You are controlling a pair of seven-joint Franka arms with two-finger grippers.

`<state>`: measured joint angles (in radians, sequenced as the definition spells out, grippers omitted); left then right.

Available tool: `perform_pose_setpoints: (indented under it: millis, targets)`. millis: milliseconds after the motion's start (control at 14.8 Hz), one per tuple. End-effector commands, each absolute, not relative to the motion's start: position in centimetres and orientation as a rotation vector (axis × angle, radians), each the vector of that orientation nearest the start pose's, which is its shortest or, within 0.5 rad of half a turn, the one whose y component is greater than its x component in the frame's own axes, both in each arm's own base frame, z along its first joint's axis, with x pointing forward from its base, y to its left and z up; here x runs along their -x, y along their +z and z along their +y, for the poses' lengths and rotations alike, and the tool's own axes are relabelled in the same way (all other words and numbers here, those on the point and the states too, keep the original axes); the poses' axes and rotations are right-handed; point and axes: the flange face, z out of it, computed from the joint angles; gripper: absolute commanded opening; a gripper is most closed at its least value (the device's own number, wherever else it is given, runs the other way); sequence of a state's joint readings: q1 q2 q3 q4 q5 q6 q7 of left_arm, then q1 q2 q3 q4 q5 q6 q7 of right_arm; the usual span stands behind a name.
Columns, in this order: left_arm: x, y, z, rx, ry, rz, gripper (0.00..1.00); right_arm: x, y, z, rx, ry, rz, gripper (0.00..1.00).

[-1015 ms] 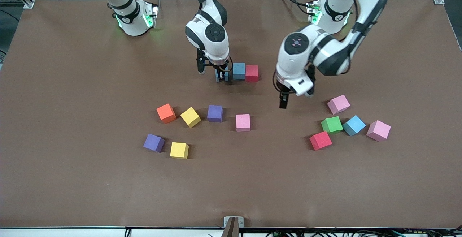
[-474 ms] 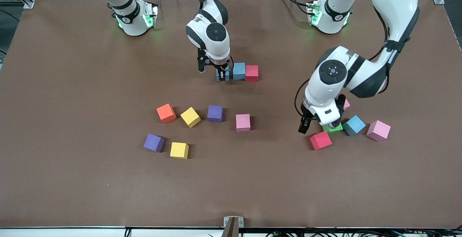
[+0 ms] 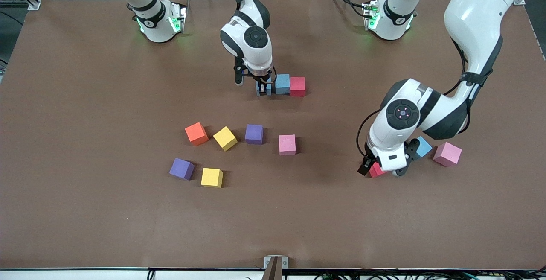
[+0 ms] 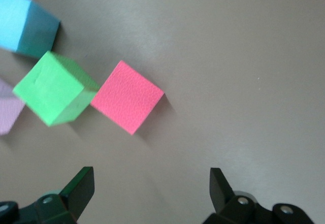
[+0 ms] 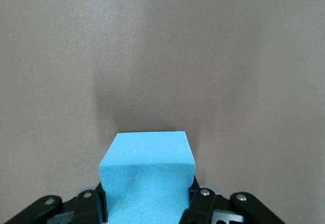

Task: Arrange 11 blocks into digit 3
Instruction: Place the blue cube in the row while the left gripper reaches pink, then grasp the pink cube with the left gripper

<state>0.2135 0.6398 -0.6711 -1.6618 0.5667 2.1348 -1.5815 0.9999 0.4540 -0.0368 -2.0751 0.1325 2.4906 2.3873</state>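
Swinging sideways from the middle of the table, the left gripper (image 3: 381,170) has crossed to the loose cluster at the left arm's end and now hangs low over the red block (image 4: 128,96) there, its fingers spread wide and holding nothing. That red block sits beside a green block (image 4: 52,87), with a light blue block (image 3: 423,147) and a pink block (image 3: 447,154) close by.

The right gripper (image 3: 263,89) has not shifted — it stays clamped on a light blue cube (image 5: 147,176) set down at the end of a short row, a small gap away from a blue block (image 3: 282,83) that touches a red one (image 3: 297,86).

So the first bar of the digit looks three wide but not yet released, and the left arm seems lined up to fetch the next piece. Six more blocks — among them an orange block (image 3: 196,133) and a purple block (image 3: 254,134) — lie scattered nearer the front camera.
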Motion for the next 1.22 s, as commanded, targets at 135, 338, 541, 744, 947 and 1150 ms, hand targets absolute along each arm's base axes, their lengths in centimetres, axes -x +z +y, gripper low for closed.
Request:
perform_pose_setpoints:
  millis: [135,338,541,744,947,1150]
  targets:
    - [-65.2,28.0,-20.5,2.863,-0.111,-1.053,1.00,-33.4,20.5,48.6,2.245,0.093,2.221,0.00]
    - [-65.6,27.6,-19.2,2.964,-0.104,-0.539,1.00,-33.4,20.5,48.6,2.244,0.093,2.220,0.00]
    - [-66.3,26.5,-17.8,2.997,-0.108,-0.448,1.00,-33.2,20.6,48.9,2.243,0.094,2.209,0.00]
    - [-67.2,25.5,-16.3,3.022,-0.125,-0.504,1.00,-33.2,20.6,48.9,2.241,0.093,2.208,0.00]
    - [-67.6,24.7,-15.1,3.033,-0.122,-0.572,1.00,-33.1,20.6,49.0,2.243,0.093,2.207,0.00]
    - [-67.7,24.5,-15.4,3.064,-0.119,-0.636,1.00,-32.8,20.6,49.2,2.236,0.094,2.210,0.00]
